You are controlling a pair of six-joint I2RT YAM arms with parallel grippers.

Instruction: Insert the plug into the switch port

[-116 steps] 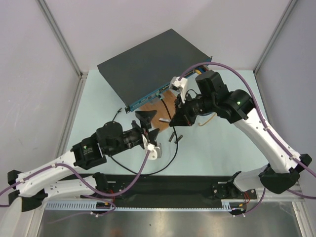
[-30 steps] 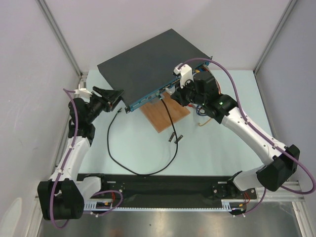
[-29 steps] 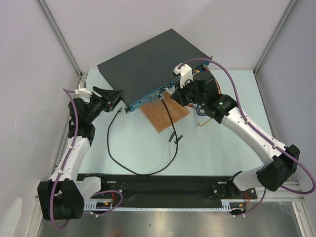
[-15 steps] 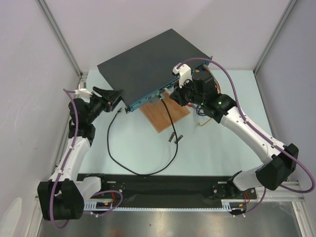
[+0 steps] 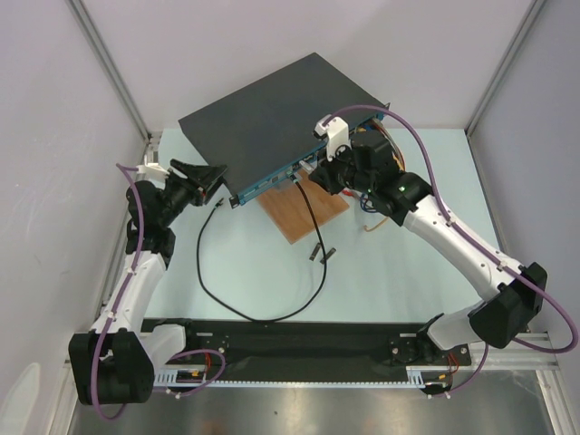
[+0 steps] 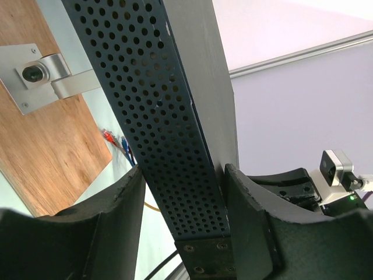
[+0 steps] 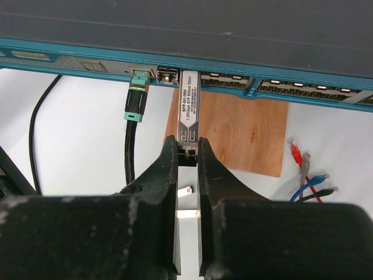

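The switch (image 5: 272, 113) is a flat black box at the back of the table, its teal front face (image 7: 70, 61) showing rows of ports. My right gripper (image 7: 187, 149) is shut on the plug (image 7: 187, 108), a silver labelled module. The plug's far end is at a port in the teal face, next to a teal-headed black cable (image 7: 134, 99) plugged in on its left. In the top view the right gripper (image 5: 314, 169) is against the front face. My left gripper (image 6: 185, 198) has its jaws on either side of the switch's perforated side wall (image 6: 169, 116), at the left front corner (image 5: 215, 177).
A brown wooden board (image 5: 304, 208) lies in front of the switch, with a metal bracket (image 6: 44, 79) on it. The black cable (image 5: 245, 304) loops across the table. Small metal parts (image 5: 319, 252) lie near the board. Coloured wires (image 7: 306, 166) lie to the right.
The left arm has swung from mid-table to the switch's left front corner. The right gripper has carried the plug up to the front face and edged slightly closer in the last second.
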